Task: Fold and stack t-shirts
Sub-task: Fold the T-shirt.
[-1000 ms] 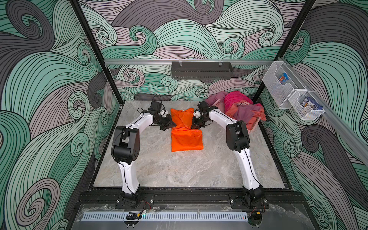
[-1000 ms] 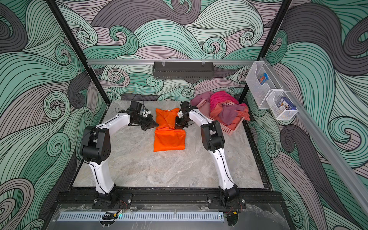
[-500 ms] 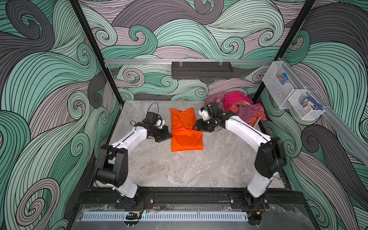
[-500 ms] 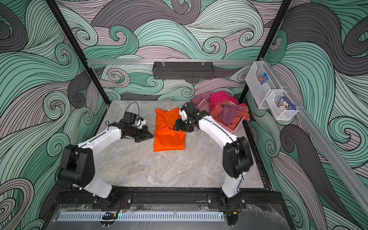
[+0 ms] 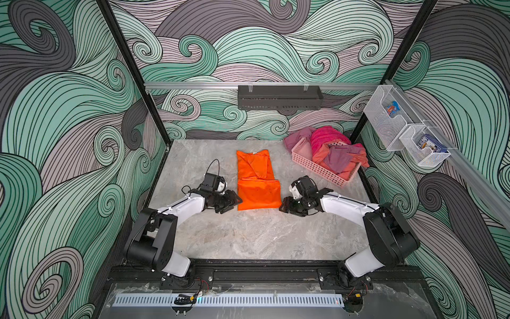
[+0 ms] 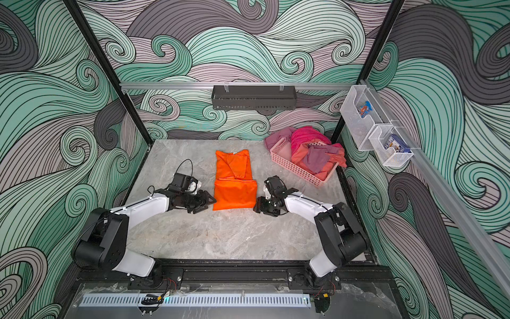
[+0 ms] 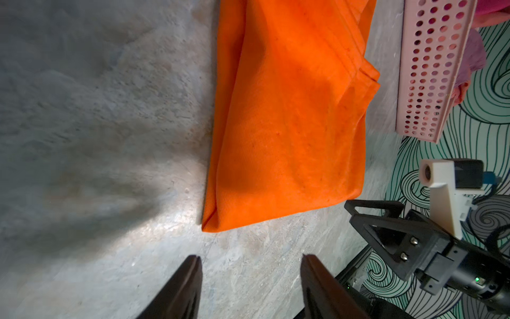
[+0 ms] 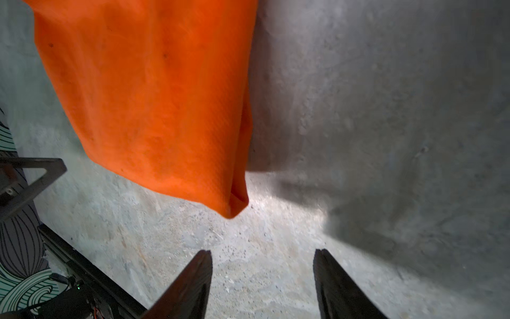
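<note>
T-shirt (image 5: 256,190) just beyond fingers (image 7: 182,287) (untouched).

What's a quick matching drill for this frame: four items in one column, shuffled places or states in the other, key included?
Items
1. t-shirt
2. pink basket
3. left tool
4. dark shelf

Places or states
A. hung high at the back
B. open, empty, by the shirt's near left corner
C. folded, flat on the table, centre
D. far right corner, heaped with clothes

Pairs: 1-C, 2-D, 3-B, 4-A
</note>
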{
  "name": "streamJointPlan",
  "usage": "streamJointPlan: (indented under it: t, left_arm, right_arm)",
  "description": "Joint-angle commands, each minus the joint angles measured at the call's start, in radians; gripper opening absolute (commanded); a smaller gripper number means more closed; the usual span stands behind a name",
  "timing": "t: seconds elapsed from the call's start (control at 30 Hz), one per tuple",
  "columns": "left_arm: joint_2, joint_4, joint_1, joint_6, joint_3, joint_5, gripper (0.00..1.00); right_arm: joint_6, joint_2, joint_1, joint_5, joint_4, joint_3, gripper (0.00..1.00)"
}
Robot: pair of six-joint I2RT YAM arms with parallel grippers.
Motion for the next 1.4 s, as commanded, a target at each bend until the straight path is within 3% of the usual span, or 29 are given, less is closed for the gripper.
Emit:
streamJointPlan:
  t: [0.0, 0.3, 0.47, 0.73, 1.07, 1.37]
  left_arm:
    - [-0.016, 0.121, -0.007, -0.033, -0.033, -0.023, 0.61]
    - [-0.114, 0.409, -0.010, -0.125, -0.251, -0.080, 0.62]
    - [-0.131, 0.416, -0.014, -0.105, -0.282, -0.136, 0.61]
    - [-0.020, 0.576, -0.017, -0.177, -0.332, -0.102, 0.56]
    - [0.088, 0.721, -0.033, -0.228, -0.366, -0.066, 0.53]
    - [0.193, 0.842, -0.061, -0.279, -0.379, -0.040, 0.44]
  right_arm:
    - [0.037, 0.008, 0.003, 0.005, 0.156, -0.015, 0.63]
    - [0.088, 0.139, 0.003, -0.036, 0.324, -0.048, 0.60]
    - [0.115, 0.184, 0.005, -0.048, 0.390, -0.063, 0.55]
    - [0.103, 0.175, 0.007, -0.041, 0.356, -0.044, 0.44]
    - [0.084, 0.146, 0.011, -0.018, 0.309, -0.040, 0.14]
    - [0.095, 0.180, 0.022, -0.025, 0.311, -0.016, 0.08]
